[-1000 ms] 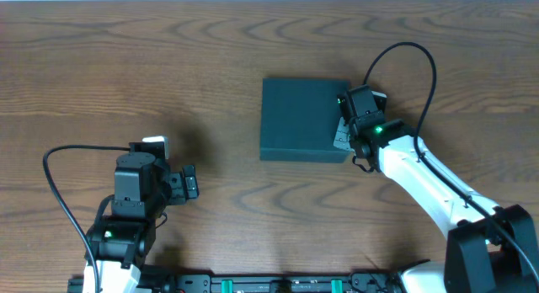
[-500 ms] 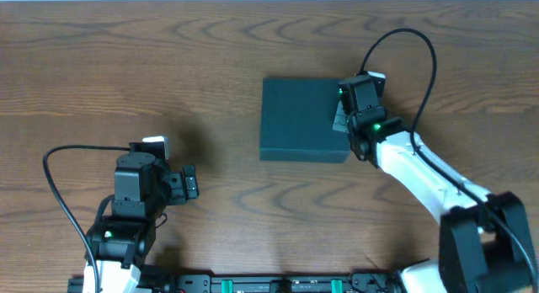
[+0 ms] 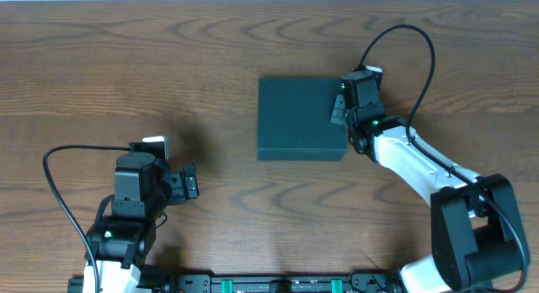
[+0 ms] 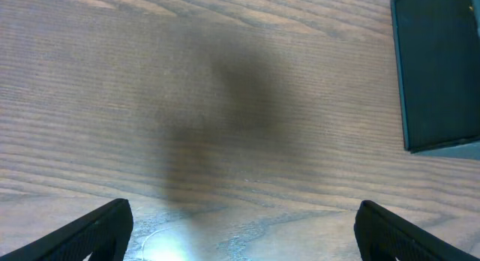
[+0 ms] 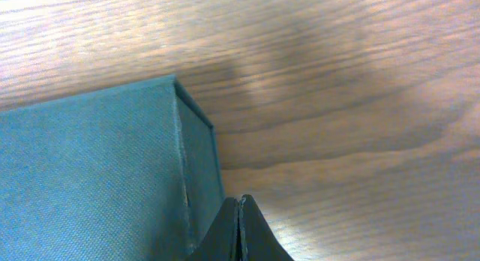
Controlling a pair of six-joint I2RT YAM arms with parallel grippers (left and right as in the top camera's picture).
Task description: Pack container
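The dark teal container (image 3: 299, 118) lies with its lid down in the middle of the table. It also shows at the top right of the left wrist view, container (image 4: 442, 66), and fills the left of the right wrist view, container (image 5: 90, 171). My right gripper (image 3: 338, 113) is shut with nothing between its fingers. Its tips (image 5: 240, 201) rest against the container's right side wall near the far corner. Well away to the left, near the front edge, my left gripper (image 3: 190, 183) stands open over bare wood, its fingers (image 4: 105, 223) spread wide and empty.
The wood-grain table (image 3: 168, 66) surrounds the container on all sides. The right arm's black cable (image 3: 413, 40) loops above the table at the back right. The left arm's cable (image 3: 59, 171) curves at the front left.
My right gripper has slid along the container's right side toward the far corner and nudged the container slightly left. The left arm has not moved.
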